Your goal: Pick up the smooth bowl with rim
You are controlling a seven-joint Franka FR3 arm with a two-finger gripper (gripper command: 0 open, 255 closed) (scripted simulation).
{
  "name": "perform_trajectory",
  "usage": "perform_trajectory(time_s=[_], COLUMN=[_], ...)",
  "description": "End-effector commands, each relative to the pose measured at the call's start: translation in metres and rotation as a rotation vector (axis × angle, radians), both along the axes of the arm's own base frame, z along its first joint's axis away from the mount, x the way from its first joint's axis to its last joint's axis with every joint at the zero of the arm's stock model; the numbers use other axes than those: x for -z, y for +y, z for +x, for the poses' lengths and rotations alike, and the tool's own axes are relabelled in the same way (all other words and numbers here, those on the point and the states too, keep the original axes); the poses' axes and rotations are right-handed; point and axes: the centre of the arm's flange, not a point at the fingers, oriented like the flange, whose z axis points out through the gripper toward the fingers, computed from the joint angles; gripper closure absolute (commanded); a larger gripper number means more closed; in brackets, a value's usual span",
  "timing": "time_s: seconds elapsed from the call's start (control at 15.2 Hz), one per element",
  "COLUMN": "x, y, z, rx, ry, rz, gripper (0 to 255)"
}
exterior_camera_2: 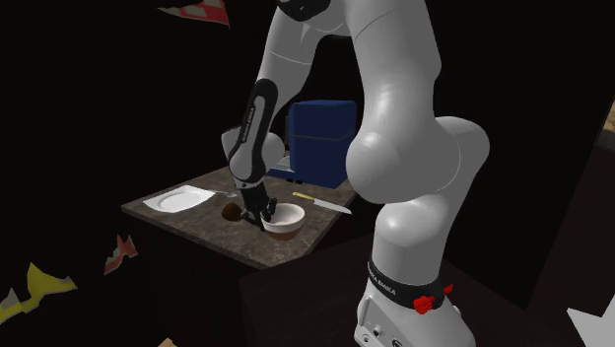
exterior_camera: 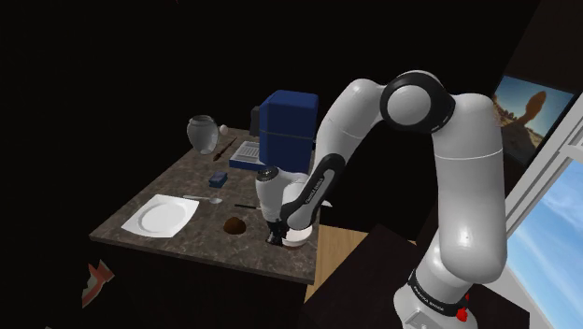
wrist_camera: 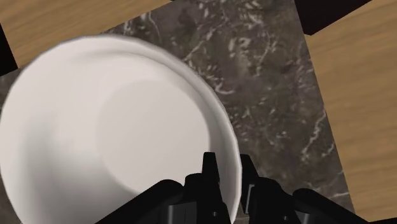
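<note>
The black gripper (wrist_camera: 228,170) pinches the thin rim of the smooth, round white bowl (wrist_camera: 108,133) — one finger inside, one outside — above a dark, veined stone countertop (wrist_camera: 267,70).

bowl (exterior_camera_2: 284,225) on table (exterior_camera: 177,182) edge | plate (exterior_camera: 164,217) at shoulder view's left | pincer (wrist_camera: 228,164) astride rim

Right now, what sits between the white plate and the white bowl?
A small brown rounded thing lies between the plate and the bowl, nearer the bowl; the second exterior view shows it.
</note>
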Motion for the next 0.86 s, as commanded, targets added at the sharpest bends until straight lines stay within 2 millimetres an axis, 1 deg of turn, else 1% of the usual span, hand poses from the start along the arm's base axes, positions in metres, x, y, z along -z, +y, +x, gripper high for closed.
perform_trajectory(time_s=[0.0,0.66,0.79], x=[-0.011,-0.064,-0.064], y=[0.000,0.000,0.000], z=[0.001,0.001,0.001], rx=[0.000,0.000,0.000], ry=[0.000,0.000,0.000], rz=[0.000,0.000,0.000], gripper=[255,255,255])
